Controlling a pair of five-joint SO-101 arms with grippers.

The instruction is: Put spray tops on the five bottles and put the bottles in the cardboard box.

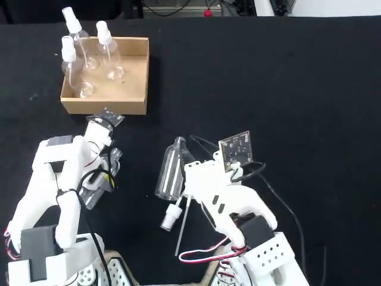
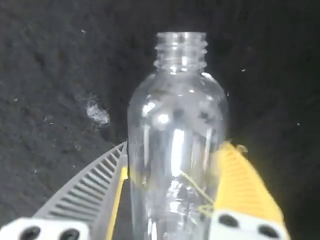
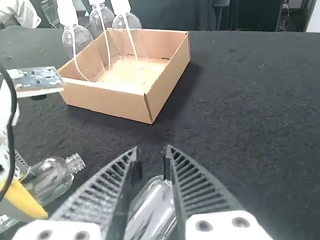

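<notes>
A clear plastic uncapped bottle [image 2: 175,110], its threaded neck bare, is clamped in the left gripper [image 2: 175,147] near the table's front-left corner. The right gripper's [image 3: 150,150] ribbed grey jaws are mostly shut above a second bottle [image 3: 150,210] near the middle of the front edge. A white spray top [image 1: 171,217] with its thin tube lies just beside it. Toward the far-left corner, a shallow brown cardboard box [image 1: 104,106] holds three capped bottles [image 1: 107,56], upright. The table [image 1: 286,89] is covered in matte black cloth.
</notes>
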